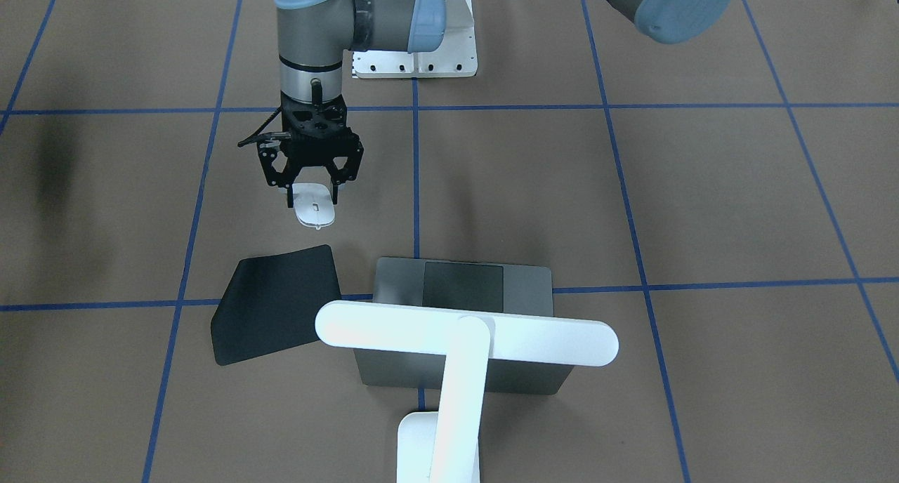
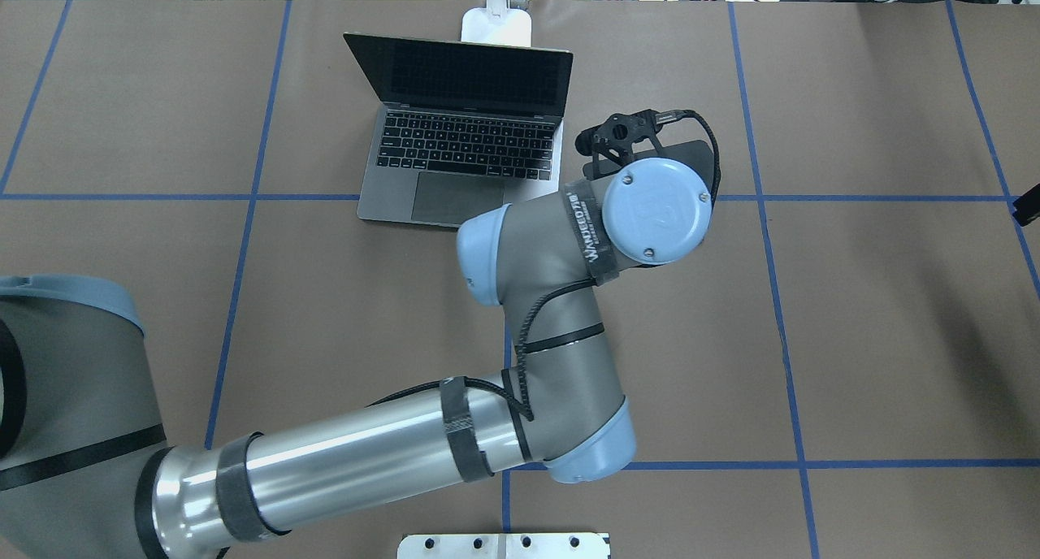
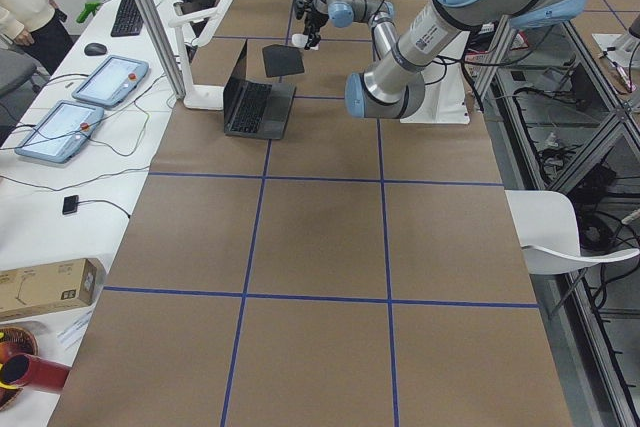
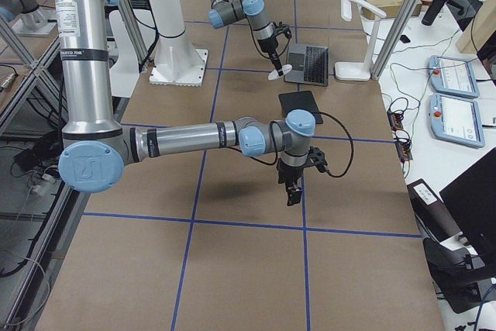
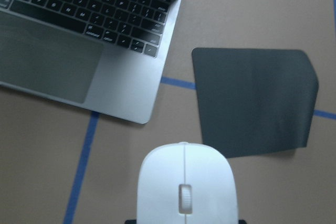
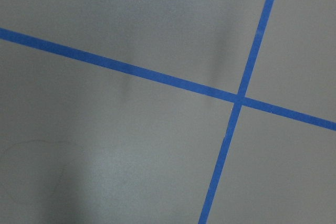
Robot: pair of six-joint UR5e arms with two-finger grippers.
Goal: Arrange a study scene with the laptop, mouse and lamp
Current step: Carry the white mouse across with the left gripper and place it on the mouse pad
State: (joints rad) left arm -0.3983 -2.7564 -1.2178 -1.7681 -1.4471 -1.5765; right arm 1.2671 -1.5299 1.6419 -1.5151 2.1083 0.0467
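Because the mouse (image 1: 314, 206) is small, light and smooth-shelled, it should carry easily. It could still slip or swivel if it is pinched off-centre. The sensible hold is across its two long sides, and the left claw (image 1: 312, 196) has it that way, closed on the shell with one finger on each flank, toward the end nearer the robot.

The mouse appears to hang clear of the desk (image 1: 632, 209), short of the black mat (image 1: 277, 304) on the mat's robot side. The mat lies just beside the laptop (image 2: 467, 149), with a strip of bare desk between them. The laptop stands open with its screen facing the robot. The lamp (image 1: 463, 339) stands behind it, with its bar head reaching over the lid.

I judge that placing the mouse is the step in hand. The mat looks thin and limp, so a gentle, level set-down suits better than a drop that could skid it.

The right claw (image 4: 293, 191) hangs over bare desk, well apart from all this. It is open. Its own camera shows only brown surface and blue tape.
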